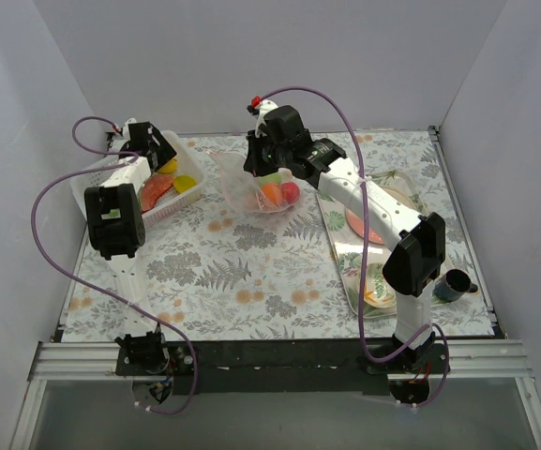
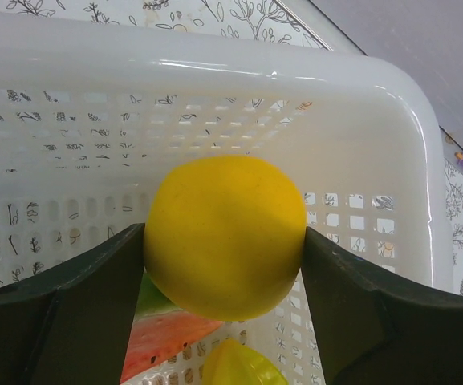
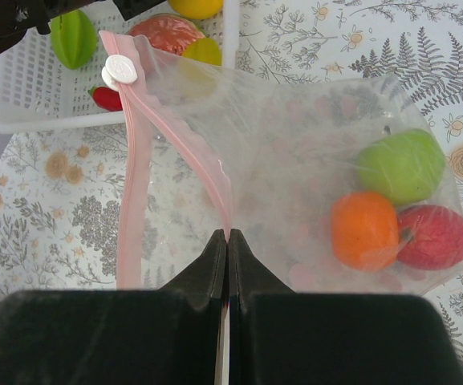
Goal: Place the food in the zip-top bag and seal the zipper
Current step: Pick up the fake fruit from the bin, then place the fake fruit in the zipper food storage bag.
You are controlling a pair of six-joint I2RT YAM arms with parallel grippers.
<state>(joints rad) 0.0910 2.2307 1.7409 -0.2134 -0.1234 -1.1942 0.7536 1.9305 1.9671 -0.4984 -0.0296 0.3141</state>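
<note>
The left claw (image 2: 223, 237), clamped on the yellow fruit (image 2: 225, 208), should lift straight out of the basket (image 2: 391, 104) while the right claw (image 3: 228, 239) pinches the zip-top bag (image 3: 295, 160) by its mouth.

Bright toy fruit against white plastic and a leafy print.
The basket (image 2: 359, 104) is white, the yellow fruit (image 2: 225, 237) plain and glossy, and the watermelon slice (image 2: 167, 341) red. The clear bag (image 3: 295, 144) has a pale-pink zipper (image 3: 133, 184) and shows a green apple (image 3: 400, 164), an orange (image 3: 364, 228) and a red apple (image 3: 433, 237). The table (image 1: 251, 272) has grey ferns and orange flowers on white, and the cables (image 1: 34, 211) are purple.
</note>
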